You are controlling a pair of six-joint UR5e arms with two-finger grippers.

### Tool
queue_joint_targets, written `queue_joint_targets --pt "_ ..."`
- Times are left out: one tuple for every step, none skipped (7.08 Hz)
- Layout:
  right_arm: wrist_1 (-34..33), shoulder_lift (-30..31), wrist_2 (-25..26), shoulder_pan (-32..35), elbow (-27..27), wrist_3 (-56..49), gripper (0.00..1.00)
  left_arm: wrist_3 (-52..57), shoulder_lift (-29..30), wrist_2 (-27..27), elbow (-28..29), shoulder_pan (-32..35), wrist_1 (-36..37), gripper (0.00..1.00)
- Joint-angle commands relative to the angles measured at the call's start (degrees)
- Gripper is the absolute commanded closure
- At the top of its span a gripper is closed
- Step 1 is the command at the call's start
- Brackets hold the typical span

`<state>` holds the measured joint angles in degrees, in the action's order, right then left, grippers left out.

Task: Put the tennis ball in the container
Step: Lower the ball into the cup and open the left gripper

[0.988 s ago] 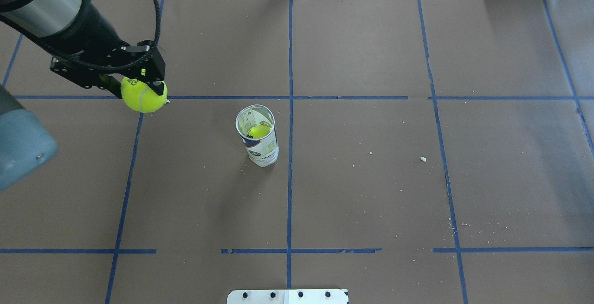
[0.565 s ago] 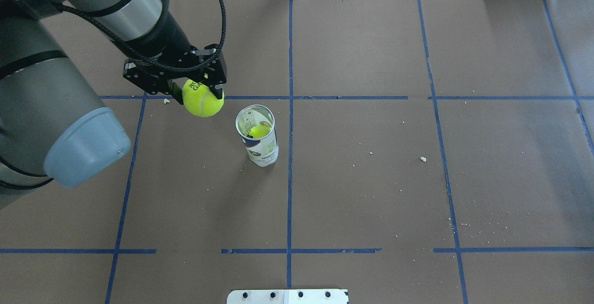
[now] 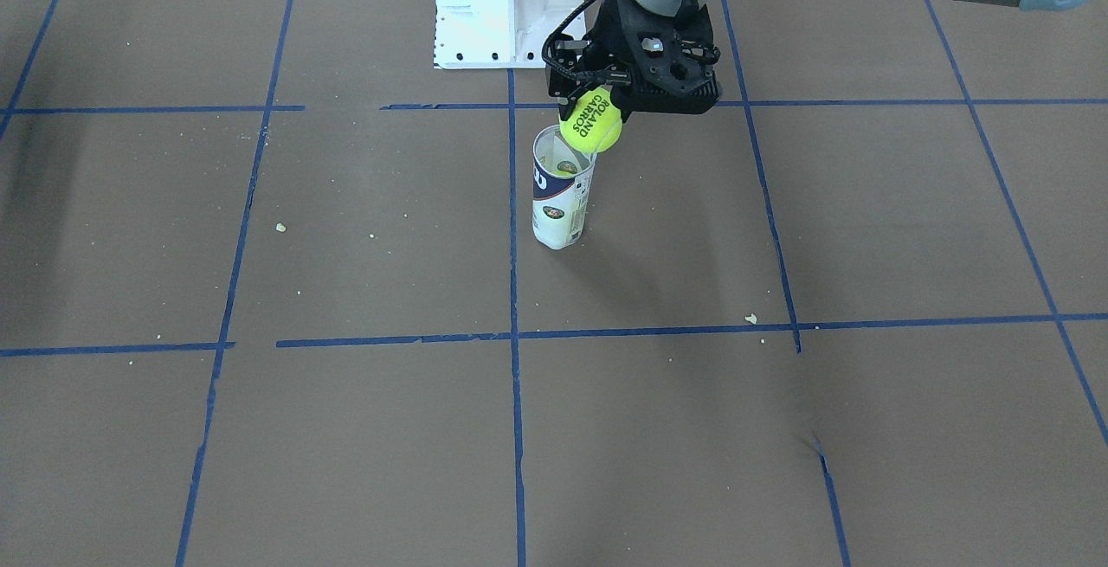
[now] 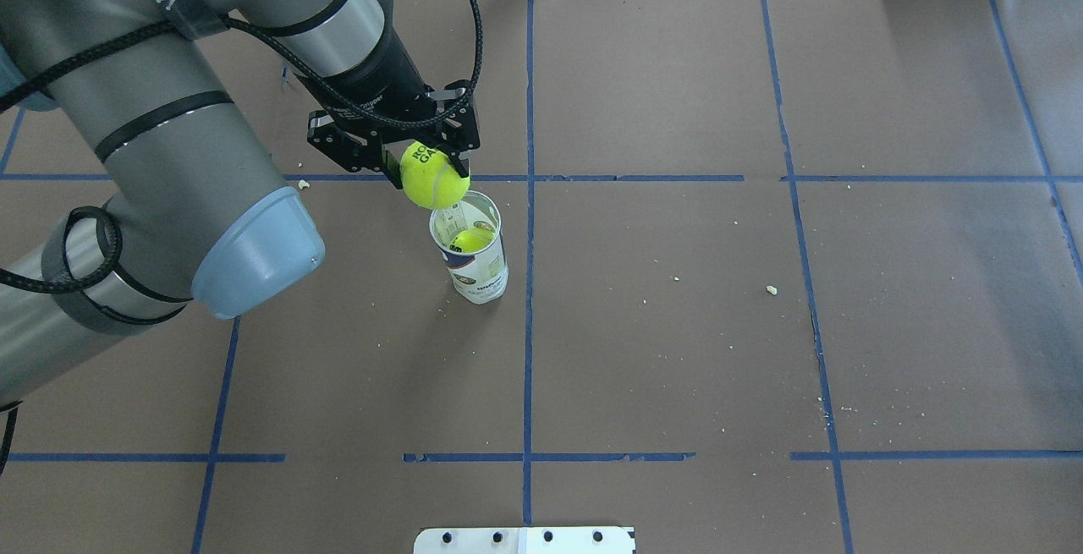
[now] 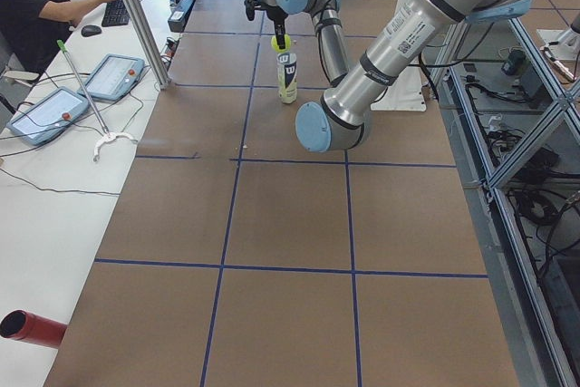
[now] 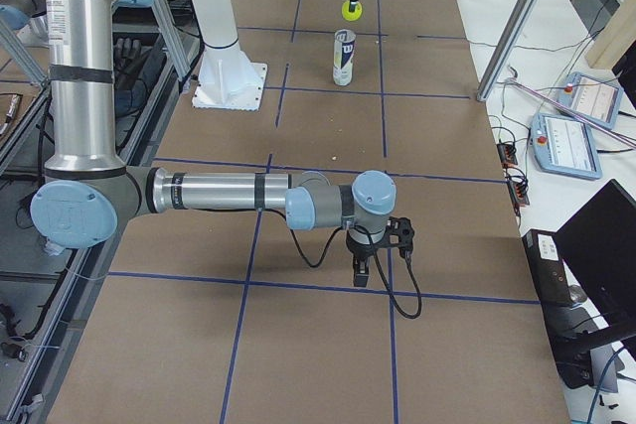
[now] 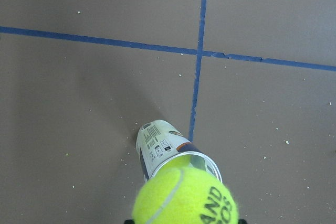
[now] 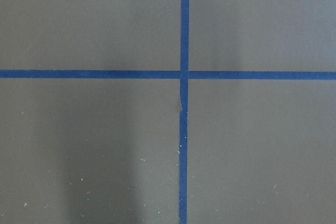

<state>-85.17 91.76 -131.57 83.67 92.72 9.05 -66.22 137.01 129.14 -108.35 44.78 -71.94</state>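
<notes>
Overhead exterior: the left gripper (image 4: pixel 432 172) has its jaws clamped on the tennis ball (image 4: pixel 434 184), held above the rim of the upright container (image 4: pixel 479 273) and seemingly a little off-centre. A second ball (image 4: pixel 470 240) lies inside. The right gripper (image 6: pixel 374 257) hangs over the counter (image 4: pixel 677 351), well apart; I cannot tell how its jaws stand.

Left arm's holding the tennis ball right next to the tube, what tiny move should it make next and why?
Probably nudge the left gripper slightly toward the robot's right, so the tennis ball is centred over the open mouth of the container before lowering. Overhead and front views both show it above the rim but offset to the robot's left. A second ball sits inside.
</notes>
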Motion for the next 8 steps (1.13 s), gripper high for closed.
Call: queue_joint_targets --pt "0.00 0.00 0.00 0.00 0.00 0.00 0.00 -0.31 -0.25 -0.12 0.86 -1.27 -1.79 1.00" --pt "0.00 0.00 0.00 0.00 0.00 0.00 0.00 -1.01 -0.60 -0.21 1.65 -1.89 -3.63 1.00" --pt "0.00 0.00 0.00 0.00 0.00 0.00 0.00 -1.45 -0.61 -0.21 2.26 -2.15 -4.95 1.00" --pt "0.00 0.00 0.00 0.00 0.00 0.00 0.00 -1.46 -0.78 -0.21 2.27 -2.16 -5.31 0.98" --pt "0.00 0.00 0.00 0.00 0.00 0.00 0.00 -1.80 -0.78 -0.56 1.31 -2.16 -5.06 0.01" --pt "0.00 0.00 0.00 0.00 0.00 0.00 0.00 -2.33 -1.65 -0.65 0.26 -2.07 -5.14 0.00" --pt "0.00 0.00 0.00 0.00 0.00 0.00 0.00 -2.34 -2.62 -0.56 -0.71 -2.07 -5.31 0.00" --pt "0.00 0.00 0.00 0.00 0.00 0.00 0.00 -2.34 -2.63 -0.56 -0.72 -2.16 -5.40 0.00"
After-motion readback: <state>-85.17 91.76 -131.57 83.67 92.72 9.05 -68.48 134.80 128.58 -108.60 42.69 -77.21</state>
